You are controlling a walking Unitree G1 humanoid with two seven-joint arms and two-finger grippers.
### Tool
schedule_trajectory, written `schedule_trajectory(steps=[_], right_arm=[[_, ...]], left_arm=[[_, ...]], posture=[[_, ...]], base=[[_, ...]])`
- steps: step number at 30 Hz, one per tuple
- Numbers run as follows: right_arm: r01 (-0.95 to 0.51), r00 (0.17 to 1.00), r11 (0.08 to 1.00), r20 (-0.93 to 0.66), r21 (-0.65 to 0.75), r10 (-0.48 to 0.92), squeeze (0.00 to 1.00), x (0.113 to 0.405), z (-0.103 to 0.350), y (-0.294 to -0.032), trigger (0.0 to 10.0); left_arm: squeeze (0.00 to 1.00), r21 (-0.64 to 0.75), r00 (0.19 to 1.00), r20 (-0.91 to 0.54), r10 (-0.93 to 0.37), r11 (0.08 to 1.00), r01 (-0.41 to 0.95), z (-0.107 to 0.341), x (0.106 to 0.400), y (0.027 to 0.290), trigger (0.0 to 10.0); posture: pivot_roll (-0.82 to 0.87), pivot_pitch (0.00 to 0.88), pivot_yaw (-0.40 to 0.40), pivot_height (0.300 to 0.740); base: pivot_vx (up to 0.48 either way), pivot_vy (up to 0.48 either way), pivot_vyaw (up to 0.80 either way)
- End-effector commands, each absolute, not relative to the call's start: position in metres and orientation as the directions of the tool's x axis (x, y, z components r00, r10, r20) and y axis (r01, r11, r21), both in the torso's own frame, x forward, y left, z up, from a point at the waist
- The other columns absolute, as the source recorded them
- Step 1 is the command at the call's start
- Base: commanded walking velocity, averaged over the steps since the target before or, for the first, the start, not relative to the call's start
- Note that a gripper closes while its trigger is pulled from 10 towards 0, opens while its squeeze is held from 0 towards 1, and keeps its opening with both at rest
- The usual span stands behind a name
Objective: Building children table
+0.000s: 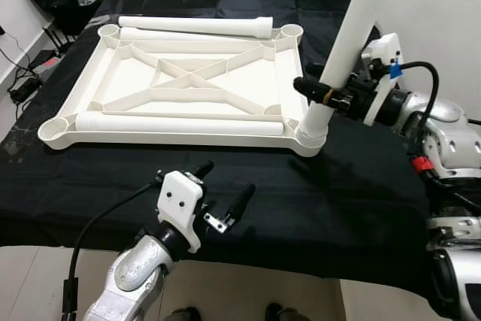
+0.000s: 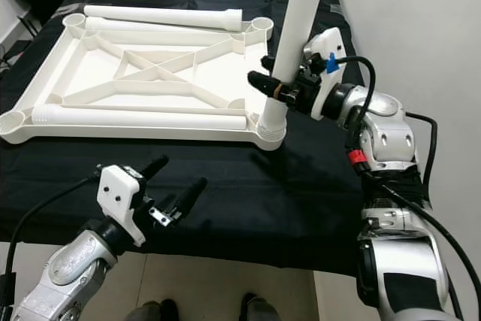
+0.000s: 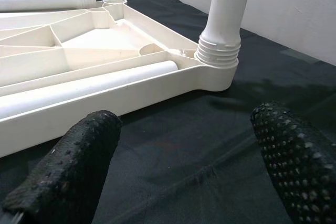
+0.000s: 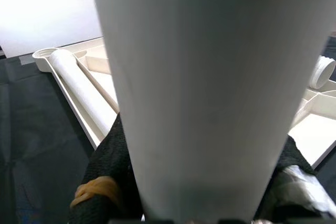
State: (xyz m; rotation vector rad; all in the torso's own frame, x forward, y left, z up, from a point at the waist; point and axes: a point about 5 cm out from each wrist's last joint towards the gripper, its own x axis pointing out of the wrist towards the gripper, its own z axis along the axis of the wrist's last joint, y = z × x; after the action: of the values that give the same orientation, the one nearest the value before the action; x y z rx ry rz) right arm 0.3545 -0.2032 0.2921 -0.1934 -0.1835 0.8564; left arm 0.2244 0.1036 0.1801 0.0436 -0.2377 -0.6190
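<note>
Your right gripper [image 1: 325, 89] is clamped on the upright white table leg [image 1: 347, 43], whose threaded lower end sits in the near right corner socket of the upside-down white tabletop [image 1: 184, 134] on the black cloth [image 1: 316, 208]. Your left gripper [image 1: 223, 186] hovers over the cloth near its front edge, fingers apart and holding nothing. You also have three more legs lying on the tabletop: two [image 1: 195, 25] along its far edge, one [image 1: 180, 122] along its near edge.
</note>
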Motion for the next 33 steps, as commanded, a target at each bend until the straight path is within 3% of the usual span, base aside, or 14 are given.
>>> schedule_trajectory(steps=[1, 4, 5, 6, 7, 8, 9, 14, 20, 22, 23, 24, 25, 33], right_arm=[[-0.753, 0.621, 0.622, 0.080, -0.215, 0.780, 0.00, 0.351, 0.286, -0.203, 0.0], [-0.733, 0.651, 0.647, 0.055, -0.210, 0.757, 0.00, 0.350, 0.280, -0.198, 0.0], [-0.614, 0.776, 0.769, 0.041, -0.174, 0.629, 0.00, 0.353, 0.266, -0.185, 0.0], [-0.301, 0.951, 0.945, 0.027, -0.129, 0.307, 0.00, 0.356, 0.251, -0.183, 0.0], [-0.301, 0.951, 0.945, 0.027, -0.129, 0.307, 0.00, 0.356, 0.251, -0.183, 0.0], [-0.038, 0.999, 0.993, 0.004, -0.108, 0.039, 0.00, 0.354, 0.240, -0.186, 0.0], [0.023, 0.999, 0.997, -0.024, -0.075, -0.025, 0.00, 0.342, 0.226, -0.175, 0.0], [-0.064, 0.997, 0.998, -0.046, 0.020, 0.065, 0.00, 0.334, 0.213, -0.149, 0.0], [-0.051, 0.998, 0.998, -0.027, 0.033, 0.052, 0.00, 0.340, 0.224, -0.146, 0.0], [-0.089, 0.996, 0.996, -0.018, 0.016, 0.089, 0.00, 0.337, 0.228, -0.138, 10.0], [-0.139, 0.990, 0.990, 0.005, 0.015, 0.139, 0.00, 0.336, 0.231, -0.133, 10.0], [-0.177, 0.984, 0.984, 0.023, 0.026, 0.177, 0.67, 0.335, 0.233, -0.129, 10.0], [-0.245, 0.968, 0.969, 0.060, 0.039, 0.242, 1.00, 0.335, 0.238, -0.126, 10.0], [-0.479, 0.861, 0.877, 0.182, -0.027, 0.476, 1.00, 0.328, 0.262, -0.125, 10.0]], left_arm=[[0.00, 0.111, 0.792, 0.189, -0.581, 0.814, 0.571, 0.176, 0.222, 0.103, 10.0], [0.00, 0.110, 0.791, 0.189, -0.582, 0.813, 0.572, 0.176, 0.222, 0.103, 10.0], [0.00, 0.110, 0.791, 0.189, -0.582, 0.813, 0.572, 0.176, 0.222, 0.104, 10.0], [0.00, 0.112, 0.791, 0.188, -0.582, 0.813, 0.571, 0.175, 0.222, 0.104, 10.0], [0.00, 0.112, 0.791, 0.188, -0.582, 0.813, 0.571, 0.175, 0.222, 0.104, 10.0], [0.00, 0.114, 0.792, 0.187, -0.582, 0.813, 0.571, 0.175, 0.222, 0.105, 10.0], [0.00, 0.115, 0.794, 0.187, -0.579, 0.815, 0.568, 0.175, 0.222, 0.105, 10.0], [0.00, 0.118, 0.794, 0.189, -0.578, 0.816, 0.566, 0.175, 0.224, 0.105, 10.0], [0.00, 0.118, 0.793, 0.189, -0.580, 0.815, 0.568, 0.174, 0.225, 0.104, 10.0], [0.00, 0.116, 0.794, 0.191, -0.577, 0.816, 0.566, 0.175, 0.226, 0.104, 10.0], [0.00, 0.115, 0.794, 0.192, -0.577, 0.817, 0.566, 0.175, 0.226, 0.104, 10.0], [0.00, 0.115, 0.794, 0.192, -0.577, 0.817, 0.566, 0.175, 0.226, 0.103, 10.0], [0.00, 0.114, 0.793, 0.193, -0.577, 0.816, 0.566, 0.175, 0.226, 0.103, 10.0], [0.00, 0.110, 0.793, 0.195, -0.578, 0.816, 0.568, 0.175, 0.226, 0.104, 10.0]], posture=[[0.03, 0.252, -0.016, 0.740], [0.03, 0.249, -0.023, 0.740], [0.03, 0.248, -0.027, 0.740], [0.03, 0.248, -0.032, 0.740], [0.03, 0.248, -0.032, 0.740], [0.03, 0.248, -0.032, 0.740], [0.03, 0.243, -0.026, 0.740], [0.03, 0.235, -0.025, 0.740], [0.02, 0.231, -0.026, 0.740], [0.01, 0.235, -0.024, 0.740], [0.01, 0.236, -0.024, 0.740], [0.01, 0.235, -0.024, 0.740], [0.01, 0.238, -0.025, 0.740], [0.00, 0.243, -0.027, 0.740]], base=[[0.000, 0.000, 0.00], [0.000, 0.000, 0.00], [0.000, 0.000, 0.00], [0.000, 0.000, 0.00], [0.000, 0.000, 0.00], [0.000, 0.000, 0.00], [0.000, 0.000, 0.00], [0.000, 0.000, 0.00], [0.000, 0.000, 0.00], [0.000, 0.000, 0.00], [0.000, 0.000, 0.00], [0.000, 0.000, 0.00], [0.000, 0.000, 0.00], [0.000, 0.000, 0.00]])
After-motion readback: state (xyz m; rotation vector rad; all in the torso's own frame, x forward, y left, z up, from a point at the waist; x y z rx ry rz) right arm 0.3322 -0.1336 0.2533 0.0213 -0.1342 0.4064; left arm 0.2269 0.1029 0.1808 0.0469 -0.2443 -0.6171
